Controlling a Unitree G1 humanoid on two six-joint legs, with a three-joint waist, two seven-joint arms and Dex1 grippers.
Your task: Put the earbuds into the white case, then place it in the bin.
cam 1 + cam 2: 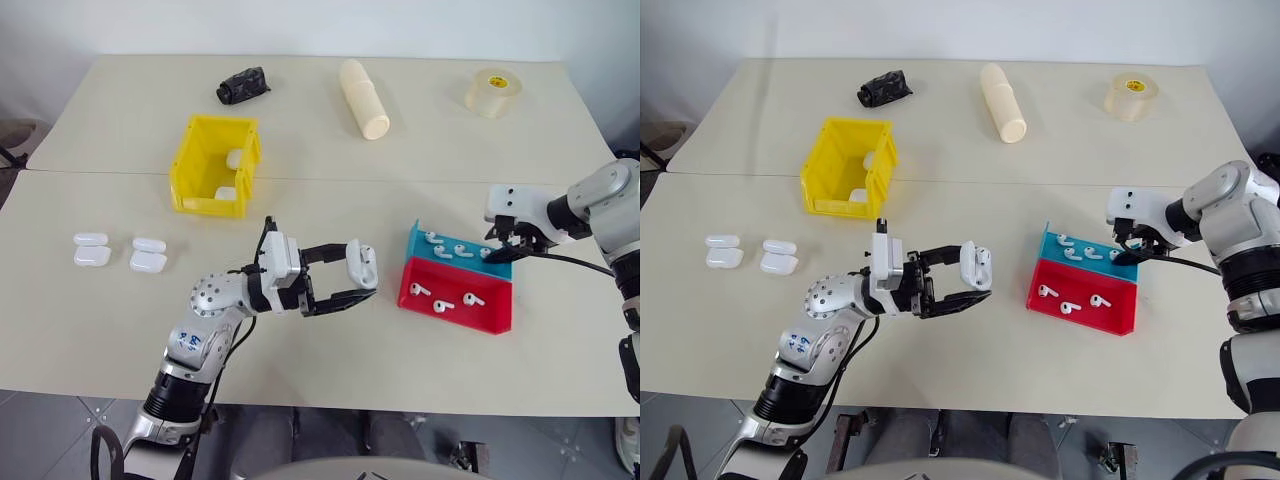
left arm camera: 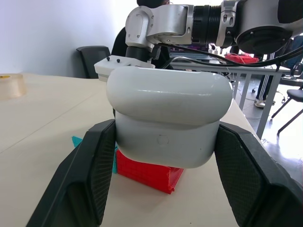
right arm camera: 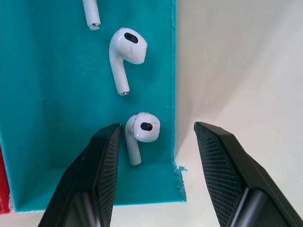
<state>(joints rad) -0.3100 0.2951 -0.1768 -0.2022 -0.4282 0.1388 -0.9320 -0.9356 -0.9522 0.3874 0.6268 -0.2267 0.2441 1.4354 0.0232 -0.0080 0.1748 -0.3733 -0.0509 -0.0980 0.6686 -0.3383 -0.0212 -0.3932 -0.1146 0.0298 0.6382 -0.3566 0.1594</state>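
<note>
Gripping glossy pebble-shaped white case [image 2: 168, 120] — L jaws; R jaws apart over teal tray [image 3: 57, 118].

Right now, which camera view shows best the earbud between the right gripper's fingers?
The right wrist view: the earbud lies in the blue tray, between the open right gripper fingers. In both eye views the gripper partly hides it.

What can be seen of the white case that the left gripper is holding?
The white case is a small, glossy, rounded pebble of smooth plastic. A seam separates its lid from its body, and the lid is open. A faint round button shows on its front. It is clamped between the two black fingers of the left gripper, one on each side, and held above the table, left of the red tray.
</note>
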